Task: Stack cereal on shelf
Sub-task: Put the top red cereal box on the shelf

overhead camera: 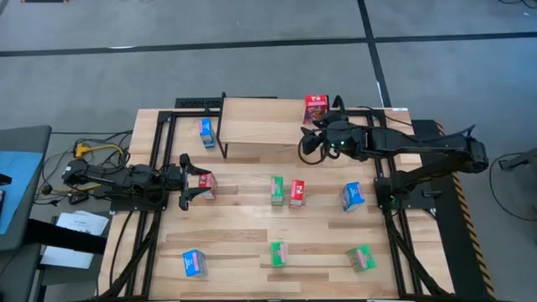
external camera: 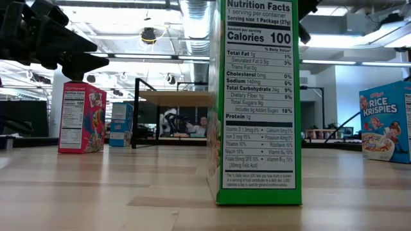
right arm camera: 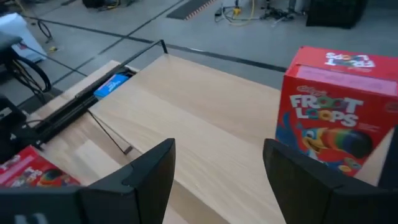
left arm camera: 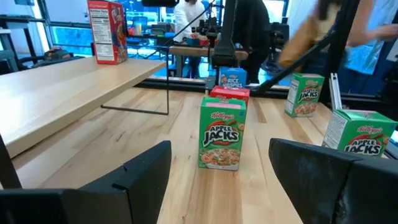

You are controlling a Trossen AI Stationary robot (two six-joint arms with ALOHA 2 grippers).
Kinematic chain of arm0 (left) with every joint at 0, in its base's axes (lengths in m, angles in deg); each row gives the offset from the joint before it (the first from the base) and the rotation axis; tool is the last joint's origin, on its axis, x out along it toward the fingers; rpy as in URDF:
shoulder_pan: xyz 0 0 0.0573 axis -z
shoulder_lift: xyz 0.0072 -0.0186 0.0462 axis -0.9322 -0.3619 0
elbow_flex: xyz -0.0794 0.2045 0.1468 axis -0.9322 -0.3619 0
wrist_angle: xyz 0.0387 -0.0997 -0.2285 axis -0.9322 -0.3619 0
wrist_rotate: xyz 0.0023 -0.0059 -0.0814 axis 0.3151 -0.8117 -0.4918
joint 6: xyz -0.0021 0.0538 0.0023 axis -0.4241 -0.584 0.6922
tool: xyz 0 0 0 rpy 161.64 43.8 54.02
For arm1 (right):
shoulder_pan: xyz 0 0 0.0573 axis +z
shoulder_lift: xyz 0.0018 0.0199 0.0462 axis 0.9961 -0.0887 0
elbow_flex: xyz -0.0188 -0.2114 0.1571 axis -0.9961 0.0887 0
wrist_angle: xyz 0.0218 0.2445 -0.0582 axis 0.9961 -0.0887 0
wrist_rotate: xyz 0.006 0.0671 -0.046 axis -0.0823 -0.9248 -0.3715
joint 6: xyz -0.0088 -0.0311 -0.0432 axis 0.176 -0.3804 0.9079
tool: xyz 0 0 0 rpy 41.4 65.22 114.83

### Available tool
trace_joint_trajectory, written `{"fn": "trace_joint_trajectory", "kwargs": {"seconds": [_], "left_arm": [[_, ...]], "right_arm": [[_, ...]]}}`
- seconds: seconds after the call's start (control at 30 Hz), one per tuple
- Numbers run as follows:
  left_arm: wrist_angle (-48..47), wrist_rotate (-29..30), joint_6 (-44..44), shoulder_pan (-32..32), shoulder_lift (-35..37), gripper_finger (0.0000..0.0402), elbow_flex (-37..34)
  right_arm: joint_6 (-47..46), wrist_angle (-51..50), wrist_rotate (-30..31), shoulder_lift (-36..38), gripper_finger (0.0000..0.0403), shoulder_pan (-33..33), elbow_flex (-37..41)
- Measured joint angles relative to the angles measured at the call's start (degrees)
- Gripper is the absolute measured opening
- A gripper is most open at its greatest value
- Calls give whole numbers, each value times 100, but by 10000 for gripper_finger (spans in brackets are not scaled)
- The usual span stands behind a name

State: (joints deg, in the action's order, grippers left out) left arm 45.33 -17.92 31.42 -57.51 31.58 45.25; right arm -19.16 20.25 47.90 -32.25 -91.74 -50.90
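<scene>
Left end effector (overhead camera: 186, 182) open and holding nothing, right beside a red cereal box (overhead camera: 206, 185) standing on the tabletop (overhead camera: 243, 243), shelf (overhead camera: 260, 124) up ahead; right end effector (overhead camera: 312, 134) open, just off the red box (overhead camera: 315, 108) on the shelf

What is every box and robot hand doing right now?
Red box on shelf: upright, alone on the shelf.
Red box by left gripper: on table, not gripped.
Left gripper: open, empty.
Right gripper: open, empty, over the shelf.
Other seven boxes: on the table, unstacked.
</scene>
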Motion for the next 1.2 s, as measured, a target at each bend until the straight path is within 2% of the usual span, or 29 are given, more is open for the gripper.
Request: {"fn": "trace_joint_trajectory", "kwargs": {"seconds": [0.1, 0.37, 0.5, 0.83, 1.2], "left_arm": [[0, -5, 7, 2, -1, 263, 0], [0, -5, 9, 0, -1, 263, 0], [0, -3, 9, 1, 0, 263, 0], [1, -6, 9, 2, 2, 263, 1], [-2, -13, 9, 1, 2, 262, 0]], "right_arm": [[-47, -347, -23, 0, 265, -94, -195], [-676, -1130, -905, -12, 265, -700, -353], [-892, -1560, -916, -153, 265, -745, -346], [-1061, -1520, -885, -846, 265, -971, -346], [-1050, -1381, -875, -1133, 265, -1337, -346]]}}
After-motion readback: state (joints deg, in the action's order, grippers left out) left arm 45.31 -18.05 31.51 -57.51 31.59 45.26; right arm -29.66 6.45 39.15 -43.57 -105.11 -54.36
